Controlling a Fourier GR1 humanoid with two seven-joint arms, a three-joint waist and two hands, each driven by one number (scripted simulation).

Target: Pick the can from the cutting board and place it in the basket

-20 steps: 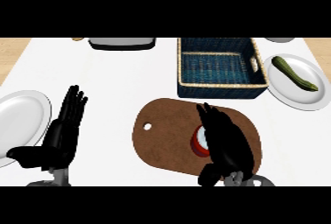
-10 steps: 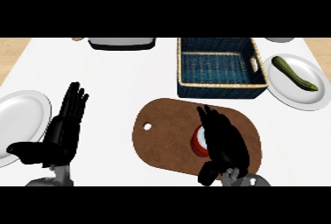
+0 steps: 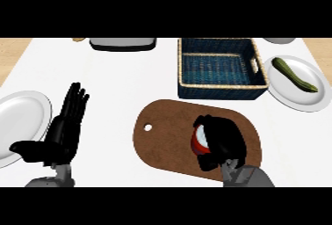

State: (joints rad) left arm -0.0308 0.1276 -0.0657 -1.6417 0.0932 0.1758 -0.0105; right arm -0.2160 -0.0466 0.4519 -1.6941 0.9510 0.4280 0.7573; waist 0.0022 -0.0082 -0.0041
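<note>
A red can (image 3: 199, 141) with a pale end lies on the brown cutting board (image 3: 170, 132), mostly hidden under my right hand (image 3: 224, 140). That hand's fingers curl over and round the can. The dark blue woven basket (image 3: 222, 68) stands beyond the board, at the counter's upper middle, with nothing in it. My left hand (image 3: 59, 134) rests open at the lower left, fingers up, beside a white plate.
A white plate (image 3: 23, 121) lies at the left edge. Another white plate (image 3: 295, 88) at the right holds a green cucumber (image 3: 296, 74). A grey tray-like object (image 3: 123, 43) sits at the far edge.
My right hand's fingers have curled tighter over the can on the board. The left hand stays about where it was.
</note>
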